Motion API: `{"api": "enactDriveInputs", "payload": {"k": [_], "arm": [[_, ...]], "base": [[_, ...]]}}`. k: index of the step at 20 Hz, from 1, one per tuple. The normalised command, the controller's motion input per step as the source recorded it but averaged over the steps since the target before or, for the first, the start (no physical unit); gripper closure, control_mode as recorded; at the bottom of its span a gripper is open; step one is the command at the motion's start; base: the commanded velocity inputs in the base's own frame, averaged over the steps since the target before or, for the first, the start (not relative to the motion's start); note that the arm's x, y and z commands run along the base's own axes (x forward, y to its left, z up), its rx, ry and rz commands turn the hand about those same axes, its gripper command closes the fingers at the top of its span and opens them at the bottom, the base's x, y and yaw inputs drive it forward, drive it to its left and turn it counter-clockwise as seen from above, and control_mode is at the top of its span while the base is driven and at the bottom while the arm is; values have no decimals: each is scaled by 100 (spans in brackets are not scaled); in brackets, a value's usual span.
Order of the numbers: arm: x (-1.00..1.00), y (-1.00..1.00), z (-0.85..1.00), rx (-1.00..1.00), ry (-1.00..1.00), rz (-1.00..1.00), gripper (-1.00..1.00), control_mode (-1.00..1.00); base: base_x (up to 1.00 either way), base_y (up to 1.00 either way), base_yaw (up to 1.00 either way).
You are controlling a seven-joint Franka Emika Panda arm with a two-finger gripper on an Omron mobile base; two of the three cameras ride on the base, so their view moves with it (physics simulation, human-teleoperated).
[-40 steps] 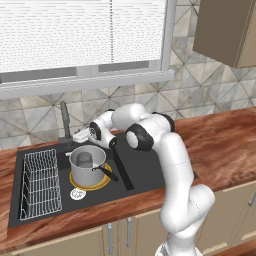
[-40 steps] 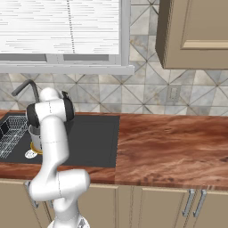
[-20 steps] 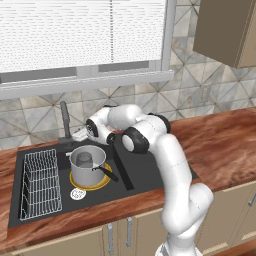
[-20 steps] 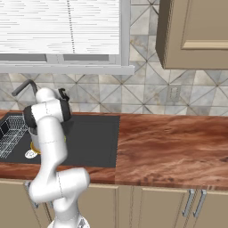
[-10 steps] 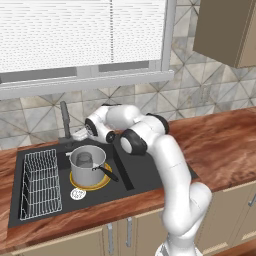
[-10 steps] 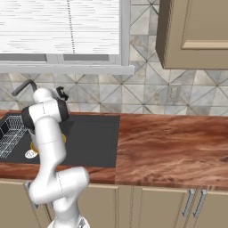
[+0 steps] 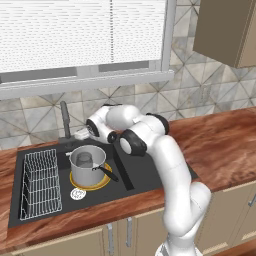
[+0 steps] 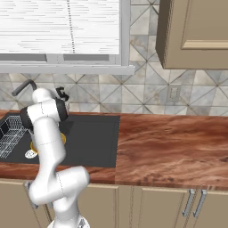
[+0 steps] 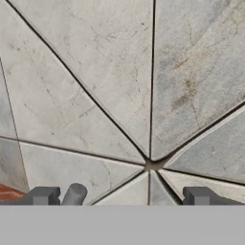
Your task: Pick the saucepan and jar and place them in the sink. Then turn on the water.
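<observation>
The saucepan (image 7: 88, 166) stands upright in the black sink (image 7: 142, 172), its black handle pointing front right. Inside the pot stands the jar (image 7: 84, 159). My gripper (image 7: 84, 133) is behind the basin, just right of the dark faucet (image 7: 65, 120), and points at the tiled wall. In the hand view its fingertips (image 9: 45, 195) stand far apart, so my gripper (image 9: 122, 198) is open, with a short grey stub (image 9: 74, 193) beside the left tip. From the right, my gripper (image 8: 61, 93) sits right of the faucet (image 8: 23, 87). The water is out of view.
A white wire rack (image 7: 40, 182) fills the sink's left side, and the round silver drain (image 7: 77, 194) lies in front of the pot. A yellow disc (image 7: 104, 183) lies under the pot. Wooden counter (image 8: 169, 142) stretches to the right, with a cabinet (image 8: 196, 31) above it.
My hand has crept slightly up and back toward the tiled wall beside the faucet. The saucepan and the jar have stayed in place.
</observation>
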Motion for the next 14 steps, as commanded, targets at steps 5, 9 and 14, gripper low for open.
{"api": "enactDriveInputs", "payload": {"k": [5, 9, 14], "arm": [[-32, -35, -51, 11, -7, -23, -100, -100], [-32, -33, -54, 11, -7, -23, -100, -100], [-16, -17, -29, 5, -3, -15, -100, -100]], "base": [[0, 0, 0], [0, 0, 0], [0, 0, 0]]}}
